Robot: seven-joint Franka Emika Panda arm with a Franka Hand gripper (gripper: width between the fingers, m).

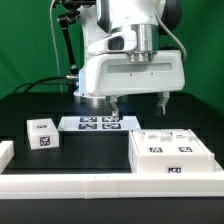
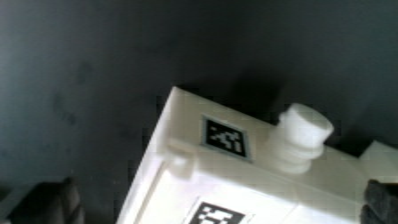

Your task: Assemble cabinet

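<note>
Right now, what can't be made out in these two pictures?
- Cabinet: wrist view, mostly cut off by the frame; tags blurred.
- Gripper: its fingers are dark blurs at the wrist view's edge.
- Marker board: exterior view, tags too small to read.
- White part: exterior view's left, cut off by the edge.

Consists of glossy white rounded shells along the arm (image 1: 122,22); carries a grey cylindrical flange (image 1: 146,42) above a broad white gripper (image 1: 139,102) block; ends in two short grey fingers (image 1: 113,103); trails black cables (image 1: 181,50).
</note>
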